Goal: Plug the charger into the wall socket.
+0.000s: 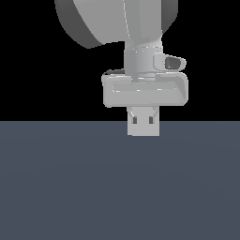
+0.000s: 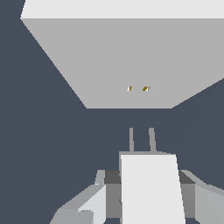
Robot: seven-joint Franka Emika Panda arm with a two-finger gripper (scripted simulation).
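In the wrist view my gripper point(image 2: 146, 181) is shut on the charger point(image 2: 151, 192), a small off-white block held between the two fingers point(image 2: 89, 203). Its two thin prongs point(image 2: 141, 140) point at the wall socket point(image 2: 122, 57), a large pale grey plate with two tiny dark holes point(image 2: 138, 89) at its centre. The prongs stop short of the plate, with a gap of dark floor between, and line up roughly with the holes. In the exterior view the gripper point(image 1: 143, 121) hangs just above the floor with the charger point(image 1: 143, 129) in it. The socket shows there behind the fingers.
A flat dark blue-grey floor point(image 1: 70, 187) lies under everything. The arm's large grey link point(image 1: 117, 23) fills the top of the exterior view against a black background.
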